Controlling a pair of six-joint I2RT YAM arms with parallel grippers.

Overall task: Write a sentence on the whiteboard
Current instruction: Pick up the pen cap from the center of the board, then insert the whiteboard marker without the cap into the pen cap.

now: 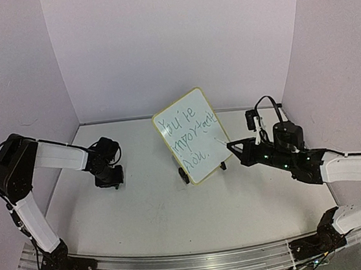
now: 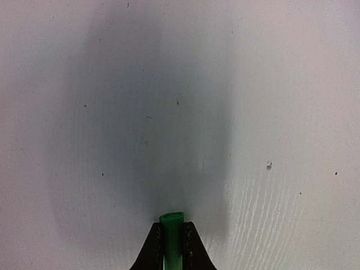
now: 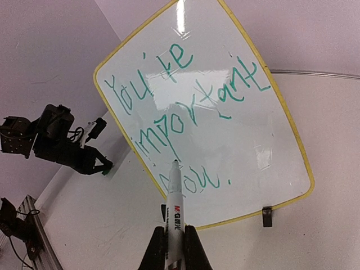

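Note:
The whiteboard stands tilted on black feet mid-table; it also shows in the right wrist view. The sentence in green reads "You're important now." in three lines. My right gripper is shut on a white marker, uncapped, whose tip sits close to the board near the last line; touching or not, I cannot tell. My left gripper is at the left, pointing down at the table, shut on a green marker cap.
White walls enclose the table on three sides. A metal rail runs along the near edge. The left arm shows in the right wrist view beyond the board's left edge.

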